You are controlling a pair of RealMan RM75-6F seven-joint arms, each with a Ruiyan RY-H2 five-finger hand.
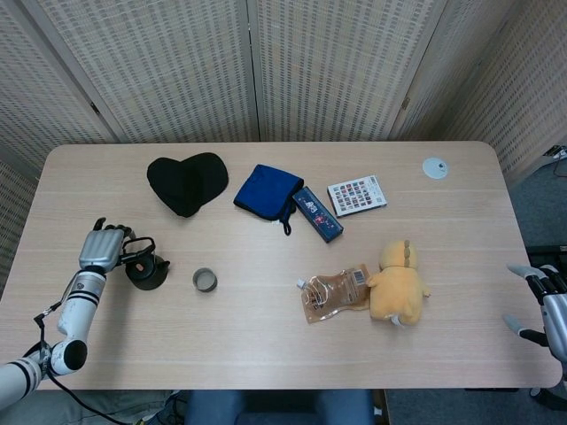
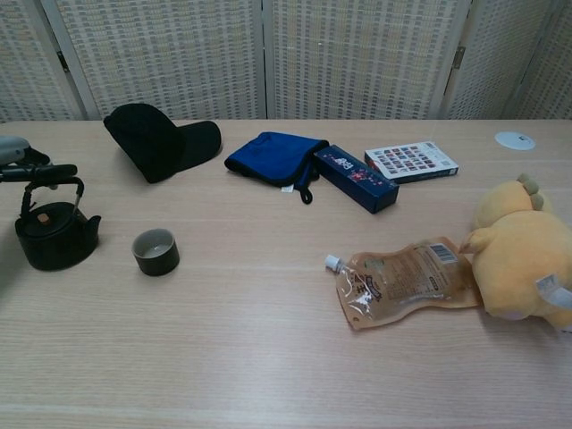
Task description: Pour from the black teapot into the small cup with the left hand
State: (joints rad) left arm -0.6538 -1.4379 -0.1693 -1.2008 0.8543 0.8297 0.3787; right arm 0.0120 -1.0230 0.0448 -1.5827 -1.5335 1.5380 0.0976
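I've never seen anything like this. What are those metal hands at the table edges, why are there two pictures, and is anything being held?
It is a robot with two arms that end in human-like hands, steered remotely by a person. One picture looks down from a camera on its head, the other looks forward from its chest, so both show the same wooden table.

The left hand is at the handle of the small black teapot, fingers reaching over it; the teapot stands on the table, and I cannot tell whether it is gripped yet. Beside it sits the small dark round cup, which it is meant to fill. The right hand hovers open at the right edge, holding nothing.

Also lying there: a black cap, a blue cloth pouch, a yellow plush toy and a clear refill pouch.
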